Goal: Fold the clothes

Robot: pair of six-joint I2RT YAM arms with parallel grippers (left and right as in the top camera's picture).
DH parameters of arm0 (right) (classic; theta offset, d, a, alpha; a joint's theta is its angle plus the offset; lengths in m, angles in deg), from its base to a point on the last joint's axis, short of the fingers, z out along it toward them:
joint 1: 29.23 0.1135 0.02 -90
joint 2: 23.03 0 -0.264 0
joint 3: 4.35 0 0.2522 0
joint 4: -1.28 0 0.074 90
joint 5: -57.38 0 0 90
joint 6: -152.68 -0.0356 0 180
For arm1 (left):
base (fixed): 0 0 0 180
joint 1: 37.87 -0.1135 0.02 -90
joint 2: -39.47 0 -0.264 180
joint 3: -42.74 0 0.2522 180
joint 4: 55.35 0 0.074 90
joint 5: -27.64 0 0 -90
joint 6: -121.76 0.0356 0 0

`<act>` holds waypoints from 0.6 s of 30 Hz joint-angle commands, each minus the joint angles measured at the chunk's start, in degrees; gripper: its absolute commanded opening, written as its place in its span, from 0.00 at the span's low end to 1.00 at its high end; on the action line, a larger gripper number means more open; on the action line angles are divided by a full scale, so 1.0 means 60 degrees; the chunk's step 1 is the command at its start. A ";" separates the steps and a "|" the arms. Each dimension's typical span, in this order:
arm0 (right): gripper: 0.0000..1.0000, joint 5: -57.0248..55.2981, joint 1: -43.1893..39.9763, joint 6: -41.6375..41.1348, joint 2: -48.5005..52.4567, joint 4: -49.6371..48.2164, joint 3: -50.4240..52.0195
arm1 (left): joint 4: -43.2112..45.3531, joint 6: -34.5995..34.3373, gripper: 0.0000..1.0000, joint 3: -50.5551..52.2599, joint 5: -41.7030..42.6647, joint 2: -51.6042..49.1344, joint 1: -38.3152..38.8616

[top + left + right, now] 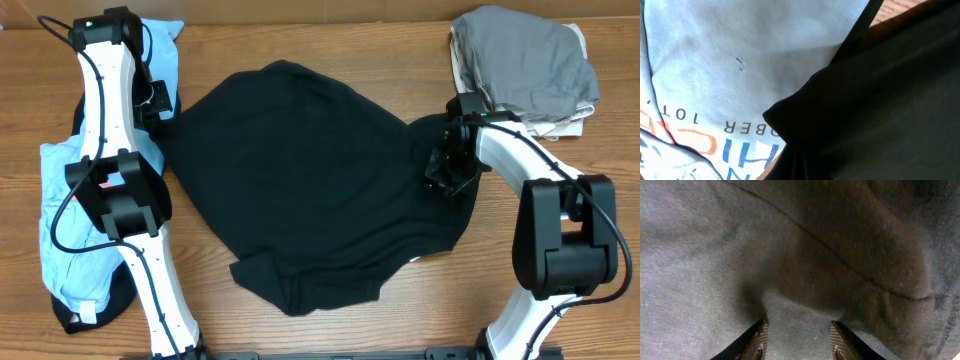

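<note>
The black T-shirt lies spread out in the middle of the table. My left gripper is at the shirt's left edge. In the left wrist view the black cloth bunches to a pinch at the bottom and hides the fingers, so the gripper looks shut on it. My right gripper is over the shirt's right sleeve. In the right wrist view its jaws are open, with the tips down on the dark cloth and nothing held. A seam runs across that cloth.
A light blue printed garment lies along the left side under the left arm and also shows in the left wrist view. A grey garment sits on a beige one at the back right. Bare wood lies in front.
</note>
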 commanded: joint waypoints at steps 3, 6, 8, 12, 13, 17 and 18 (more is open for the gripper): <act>0.42 -0.0856 0.0000 0.0022 0.0965 -0.0922 0.0153 | 0.0317 0.0182 0.04 -0.0120 -0.0073 0.0066 -0.0033; 0.43 -0.1530 0.0000 0.0372 0.1472 -0.1985 0.0153 | 0.0517 0.0149 0.04 -0.0120 0.0098 0.0066 -0.0033; 0.44 -0.1559 -0.0007 0.0539 0.1865 -0.2801 0.0149 | 0.0670 0.0146 0.04 -0.0120 0.0339 0.0066 -0.0033; 0.44 -0.1552 -0.0011 0.0601 0.2703 -0.4299 0.0073 | 0.0925 0.0127 0.04 -0.0120 0.1118 0.0066 -0.0033; 0.44 -0.1534 -0.0011 0.0670 0.2863 -0.4557 0.0025 | 0.0940 0.0106 0.04 -0.0117 0.1264 0.0066 -0.0033; 0.44 -0.1519 -0.0011 0.1049 0.3504 -0.5468 -0.0514 | 0.0878 0.0098 0.04 -0.0073 0.2288 0.0062 -0.0026; 0.44 -0.1523 -0.0011 0.1155 0.3606 -0.5654 -0.0692 | 0.0820 0.0069 0.04 -0.0055 0.2510 0.0066 -0.0011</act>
